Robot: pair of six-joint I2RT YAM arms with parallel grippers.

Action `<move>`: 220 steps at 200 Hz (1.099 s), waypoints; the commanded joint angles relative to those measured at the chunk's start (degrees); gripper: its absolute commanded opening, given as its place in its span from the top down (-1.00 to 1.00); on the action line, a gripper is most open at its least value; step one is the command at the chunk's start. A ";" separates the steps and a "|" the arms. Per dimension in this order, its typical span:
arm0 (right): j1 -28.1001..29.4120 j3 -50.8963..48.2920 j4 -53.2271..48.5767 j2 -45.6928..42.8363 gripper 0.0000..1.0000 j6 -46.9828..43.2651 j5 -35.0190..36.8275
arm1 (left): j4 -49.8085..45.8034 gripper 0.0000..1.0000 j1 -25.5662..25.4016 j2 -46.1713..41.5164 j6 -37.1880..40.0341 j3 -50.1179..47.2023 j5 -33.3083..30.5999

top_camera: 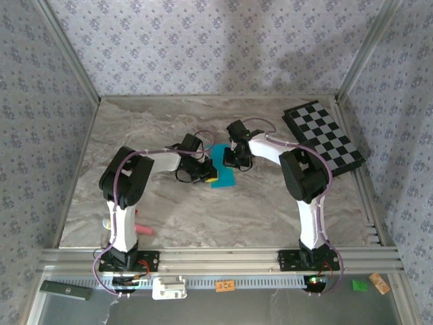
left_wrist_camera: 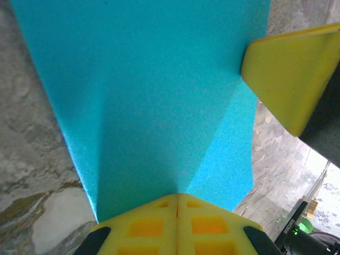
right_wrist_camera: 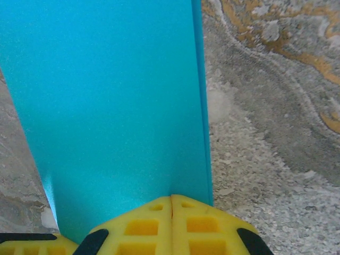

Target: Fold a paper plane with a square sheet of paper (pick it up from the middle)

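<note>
1. One thin cyan-blue square sheet of paper (top_camera: 224,180), creased, sits mid-table between the two grippers.
2. Left gripper (left_wrist_camera: 177,197): yellow fingers clenched together on the sheet's edge.
3. Right gripper (right_wrist_camera: 171,199): pinched tight on the same sheet.
4. One black-and-white checkered board (top_camera: 323,135) lies at the far right. One small pink object (top_camera: 143,231) lies by the left arm's base.
5. The surface is a grey marbled tabletop (top_camera: 169,210), enclosed by lilac patterned walls (top_camera: 203,40).

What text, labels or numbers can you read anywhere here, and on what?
No readable text.
The small orange tag below the aluminium front rail: marks too small to read.
The thin bright cyan-blue paper sheet: plain, unmarked.
The black-and-white checkered board: no lettering visible.
</note>
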 commanded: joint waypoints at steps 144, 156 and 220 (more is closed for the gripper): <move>-0.25 -6.08 -7.88 7.50 0.93 1.63 5.13 | 4.18 0.87 -2.19 -9.31 -5.41 -5.31 -6.04; -0.25 -6.06 -7.81 7.53 0.93 1.75 5.06 | 2.67 0.87 -3.07 -7.06 -5.05 -3.67 -6.36; -0.41 -5.90 -7.84 7.62 0.93 1.96 5.14 | -2.75 0.88 -4.07 -5.79 -2.30 -8.94 -8.59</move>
